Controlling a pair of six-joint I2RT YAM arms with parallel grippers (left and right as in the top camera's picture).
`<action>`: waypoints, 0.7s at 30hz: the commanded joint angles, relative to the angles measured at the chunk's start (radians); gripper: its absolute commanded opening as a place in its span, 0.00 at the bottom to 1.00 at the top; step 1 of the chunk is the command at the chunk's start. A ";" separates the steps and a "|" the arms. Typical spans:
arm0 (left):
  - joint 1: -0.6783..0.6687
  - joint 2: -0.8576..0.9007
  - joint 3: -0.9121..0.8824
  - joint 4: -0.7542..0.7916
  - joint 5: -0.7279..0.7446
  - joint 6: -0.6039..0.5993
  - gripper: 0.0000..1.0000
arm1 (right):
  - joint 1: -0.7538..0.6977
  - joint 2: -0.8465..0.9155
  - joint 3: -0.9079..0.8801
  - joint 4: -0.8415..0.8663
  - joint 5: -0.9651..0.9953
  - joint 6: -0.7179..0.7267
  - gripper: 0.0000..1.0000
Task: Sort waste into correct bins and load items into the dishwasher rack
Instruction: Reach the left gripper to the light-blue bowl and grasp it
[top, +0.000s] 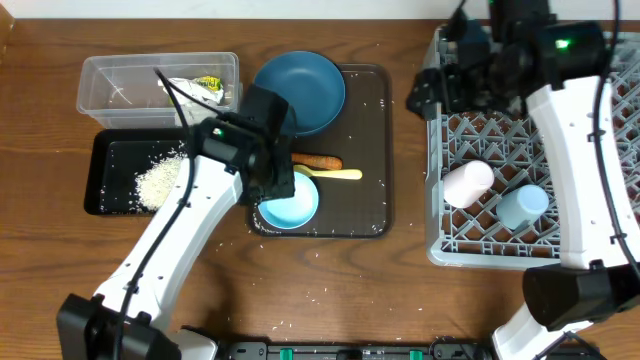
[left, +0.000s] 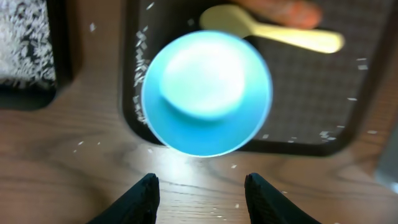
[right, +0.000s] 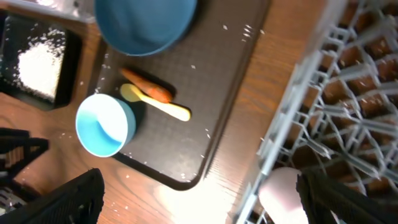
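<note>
The white-and-light-blue bowl (top: 292, 208) stands on the brown serving tray (top: 368, 130), beside the pale yellow spoon (top: 342, 174) and the orange carrot stick (top: 318, 161). The dark blue plate (top: 300, 90) lies at the tray's back. My left gripper (top: 272, 182) hovers over the bowl (left: 208, 93), open and empty (left: 202, 199). The clear tub (top: 110, 85) holds crumpled paper with a yellow-green wrapper (top: 200, 88). The black tray (top: 110, 160) holds rice (top: 160, 182). The pink cup (top: 468, 183) and light blue cup (top: 523, 205) lie in the grey rack (top: 600, 250). My right gripper (top: 432, 92) is open (right: 199, 205) above the rack's left edge.
Loose rice grains are scattered on the serving tray (left: 348, 74) and on the wooden table in front of it (top: 320, 295). The rack's left wall (right: 292, 118) stands close to the serving tray's right edge. The tub and black tray sit together at the left.
</note>
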 joint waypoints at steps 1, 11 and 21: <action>-0.017 0.008 -0.050 0.015 -0.051 -0.041 0.47 | 0.023 -0.006 0.011 0.016 0.030 -0.003 0.97; -0.131 0.009 -0.174 0.164 -0.073 -0.037 0.47 | -0.005 -0.006 0.011 0.016 0.058 0.003 0.96; -0.207 0.013 -0.237 0.277 -0.115 0.098 0.47 | -0.007 -0.006 0.011 0.014 0.085 0.003 0.95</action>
